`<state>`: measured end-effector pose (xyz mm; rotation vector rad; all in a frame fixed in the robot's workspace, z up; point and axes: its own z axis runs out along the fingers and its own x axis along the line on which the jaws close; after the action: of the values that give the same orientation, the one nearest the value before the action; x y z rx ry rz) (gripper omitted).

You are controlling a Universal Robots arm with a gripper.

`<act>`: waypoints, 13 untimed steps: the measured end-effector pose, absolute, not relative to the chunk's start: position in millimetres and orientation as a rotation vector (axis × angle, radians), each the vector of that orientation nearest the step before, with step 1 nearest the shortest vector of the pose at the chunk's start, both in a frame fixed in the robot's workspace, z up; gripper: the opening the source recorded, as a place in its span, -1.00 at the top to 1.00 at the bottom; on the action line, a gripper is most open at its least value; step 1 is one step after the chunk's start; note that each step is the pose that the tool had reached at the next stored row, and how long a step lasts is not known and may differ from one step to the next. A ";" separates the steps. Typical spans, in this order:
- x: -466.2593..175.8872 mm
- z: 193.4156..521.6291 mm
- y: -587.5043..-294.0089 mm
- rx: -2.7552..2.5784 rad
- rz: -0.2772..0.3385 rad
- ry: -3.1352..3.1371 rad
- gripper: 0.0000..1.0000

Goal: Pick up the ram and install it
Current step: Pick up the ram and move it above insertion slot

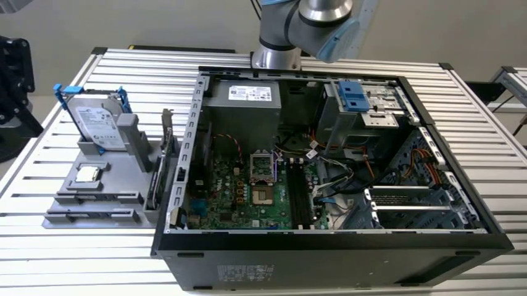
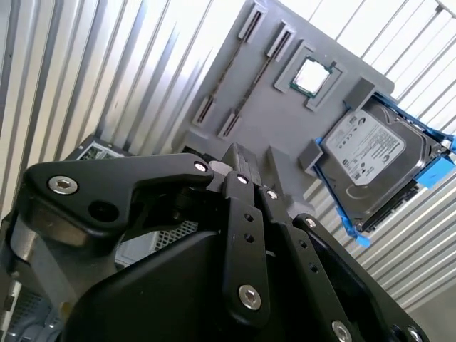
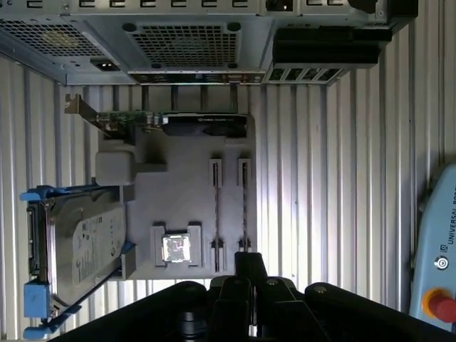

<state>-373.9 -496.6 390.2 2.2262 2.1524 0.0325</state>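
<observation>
On the ribbed table [image 1: 49,246], at the exterior view's left, found a gray tray [image 1: 120,182] loaded with parts. Logged in it:
- a silver hard drive [image 1: 97,126] with blue rails, propped upright toward the upper left of the frame
- a processor chip [image 1: 89,174] seated in a square pocket
- a long card [image 3: 199,125] standing on edge along the side nearest the computer case [image 1: 329,237]

Found the ram [image 3: 216,206] in the tray too, on edge in a narrow slot just beside the chip pocket, untouched, with a second stick [image 3: 244,206] in the parallel slot next to it.

Recorded the case lying open beside the tray, holding a green motherboard [image 1: 247,191], a gray power supply [image 1: 243,114], a drive cage [image 1: 371,105] with a blue latch [image 1: 354,95], and loose cables [image 1: 329,166].

Spotted the arm [image 1: 317,24] at the upper centre of the exterior view. In both wrist views, saw the gripper [image 2: 255,160] [image 3: 251,262] hanging well apart from the tray, pads brought together, clasping nothing.
</observation>
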 end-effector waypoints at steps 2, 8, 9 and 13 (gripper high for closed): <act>-374.1 390.2 -496.6 2.234 0.030 2.146 1.00; -374.2 390.2 -496.6 2.252 0.029 2.127 1.00; -374.2 390.2 -496.6 2.253 0.029 2.127 1.00; -374.2 390.2 -496.6 2.253 0.029 2.126 1.00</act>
<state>-374.2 -496.6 390.2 2.2529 2.1264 0.0294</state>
